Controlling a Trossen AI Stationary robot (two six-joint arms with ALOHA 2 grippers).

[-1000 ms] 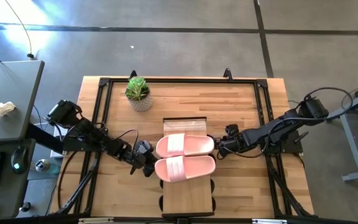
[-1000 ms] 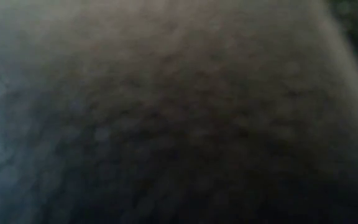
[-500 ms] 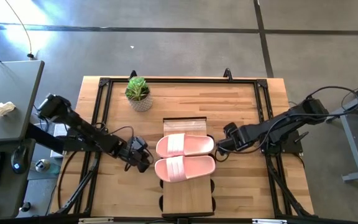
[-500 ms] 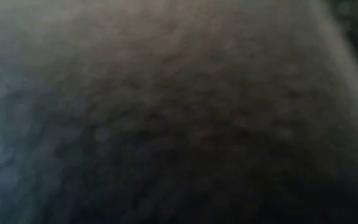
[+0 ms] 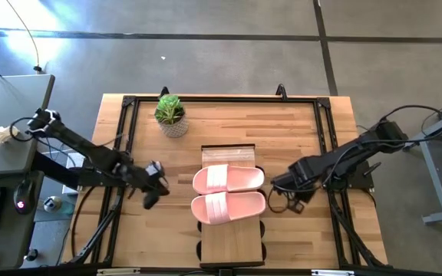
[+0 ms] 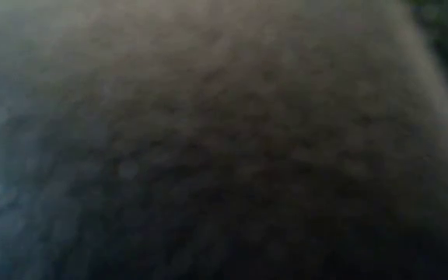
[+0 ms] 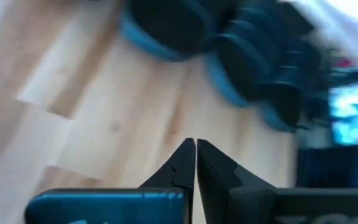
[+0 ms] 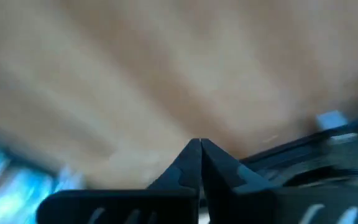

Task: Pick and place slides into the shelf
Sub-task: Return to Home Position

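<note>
1. Left arm. The left claw (image 5: 150,196) hangs over bare desk (image 5: 305,123), near the left side of the shelf (image 5: 232,247) but apart from it. In the left wrist view its fingers (image 7: 178,169) are clenched tip to tip, with nothing between them. Dark shapes lie beyond the tips, too blurred to identify.

2. Plant. A small potted plant (image 5: 171,115) stands at the far left of the desk, well clear of both arms.

3. Shelf and slides. The shelf sits at mid-desk, towards the near edge. The two pink slides (image 5: 229,179) lie side by side across its plank top, with straps up. Of the black slides (image 5: 262,250), only dark edges show, low beside the plank's near end. They are probably stored underneath, but no view confirms this.

4. Right arm. The right claw (image 5: 282,193) hangs just off the right side of the shelf, touching no slide. In the right wrist view its fingers (image 8: 188,163) are also clenched and empty.

5. Low view. A dark blur fills it, so it yields nothing.

6. Step in hand. No slide lies loose on the desk and both claws are empty, so placing appears finished. The step reads as the return to rest position.

7. Next move. Each arm needs to fold back towards its own base, keeping its claw clear of the slides and, on the left, the plant.
</note>
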